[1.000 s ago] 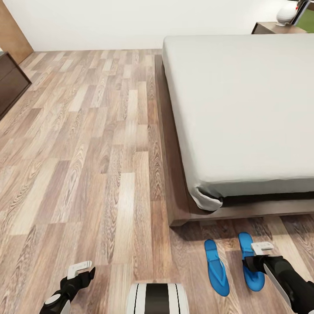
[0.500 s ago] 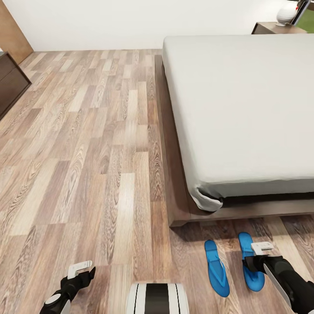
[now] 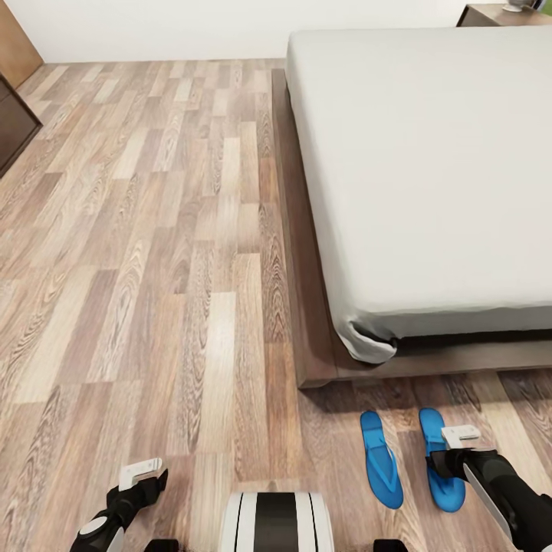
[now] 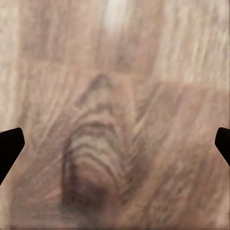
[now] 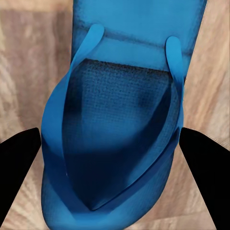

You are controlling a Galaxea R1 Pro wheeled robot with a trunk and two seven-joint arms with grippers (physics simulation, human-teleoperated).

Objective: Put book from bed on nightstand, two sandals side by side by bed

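Note:
Two bright blue sandals lie side by side on the wood floor just off the foot of the bed [image 3: 307,307]: the left sandal [image 3: 381,458] and the right sandal [image 3: 437,437]. My right gripper [image 3: 452,448] is closed on the right sandal; in the right wrist view its straps [image 5: 115,143] lie between the black fingers [image 5: 17,163]. At the lower left my left gripper [image 3: 142,481] is open over bare floor [image 4: 115,143]. A nightstand [image 3: 498,14] peeks in at the far right, beyond the light-grey mattress [image 3: 429,169]. The book is out of view.
A dark dresser [image 3: 14,126] stands at the far left edge. Wide wood-plank floor [image 3: 153,253] stretches left of the bed to the white wall. My base [image 3: 276,525] shows at the bottom centre.
The head camera has tilted down, so the whole picture has shifted and less of the far wall and nightstand shows. Both grippers have moved, and the right sandal with my right one; the left sandal holds its place.

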